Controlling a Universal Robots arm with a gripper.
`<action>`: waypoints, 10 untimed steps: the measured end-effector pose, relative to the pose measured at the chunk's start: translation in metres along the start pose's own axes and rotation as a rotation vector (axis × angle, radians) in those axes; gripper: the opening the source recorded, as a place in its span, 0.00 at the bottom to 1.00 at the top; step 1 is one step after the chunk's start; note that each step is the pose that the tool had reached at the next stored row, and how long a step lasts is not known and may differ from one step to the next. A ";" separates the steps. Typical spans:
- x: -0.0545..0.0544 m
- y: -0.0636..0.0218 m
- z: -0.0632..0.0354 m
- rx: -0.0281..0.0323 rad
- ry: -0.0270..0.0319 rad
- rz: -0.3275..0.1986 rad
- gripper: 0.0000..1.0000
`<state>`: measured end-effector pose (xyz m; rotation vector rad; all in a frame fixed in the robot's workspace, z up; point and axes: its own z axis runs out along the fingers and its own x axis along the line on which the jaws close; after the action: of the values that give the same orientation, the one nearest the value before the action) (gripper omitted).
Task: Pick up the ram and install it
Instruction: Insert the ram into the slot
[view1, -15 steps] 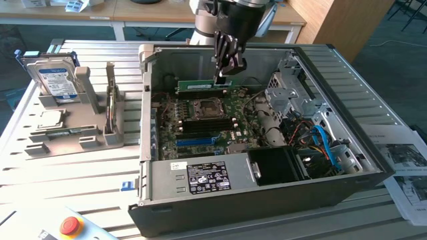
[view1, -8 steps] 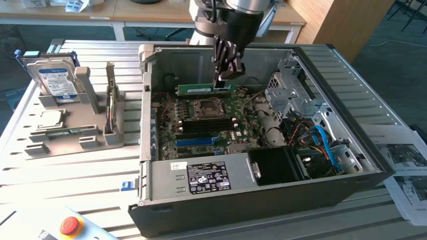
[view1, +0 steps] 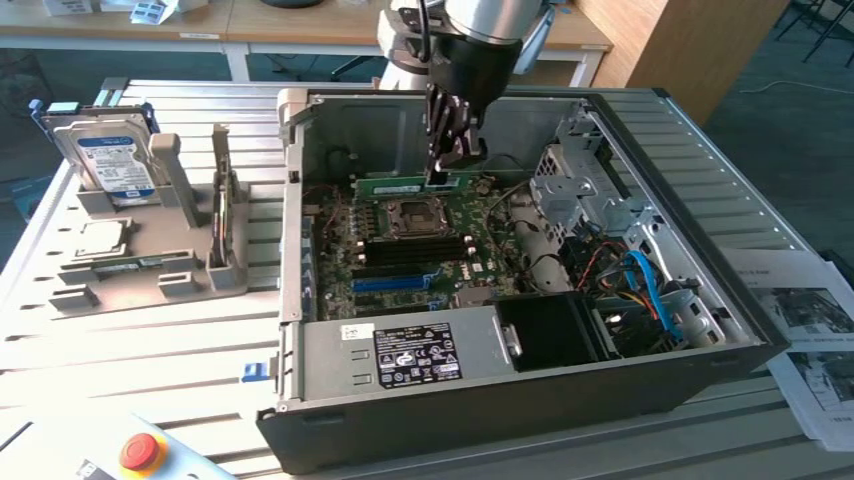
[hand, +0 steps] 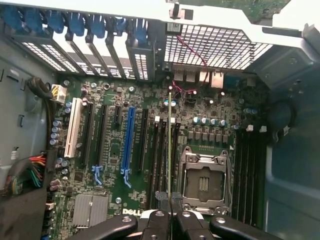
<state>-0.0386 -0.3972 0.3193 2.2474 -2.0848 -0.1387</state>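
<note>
The ram (view1: 400, 186) is a long green stick, held level and on edge inside the open computer case (view1: 534, 400). My gripper (view1: 451, 172) comes down from above and is shut on the stick's upper edge nearer its right end in the exterior view. The stick hangs just above the motherboard (view1: 454, 262), behind the CPU socket (view1: 411, 215). In the wrist view the ram (hand: 170, 145) shows edge-on as a thin line. It runs out from my gripper (hand: 170, 216) along the black memory slots (hand: 159, 160) beside the CPU socket (hand: 205, 182). I cannot tell whether it touches a slot.
A grey fixture (view1: 134, 275) on the exterior view's left holds a hard drive (view1: 114, 160) and a thin board on edge (view1: 222, 195). The case holds a power supply (view1: 400, 355), blue cables (view1: 647, 290) and a drive cage (view1: 581, 190). A red stop button (view1: 140, 452) sits in front, papers (view1: 814, 330) at the right.
</note>
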 end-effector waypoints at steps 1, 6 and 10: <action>0.000 0.0000 0.0017 0.0000 0.0000 0.001 0.12; 0.000 -0.0002 0.0100 0.0000 0.0000 0.003 0.12; 0.000 -0.0006 0.0164 0.0000 0.0000 0.005 0.12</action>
<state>-0.0399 -0.3972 0.3030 2.2425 -2.0898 -0.1384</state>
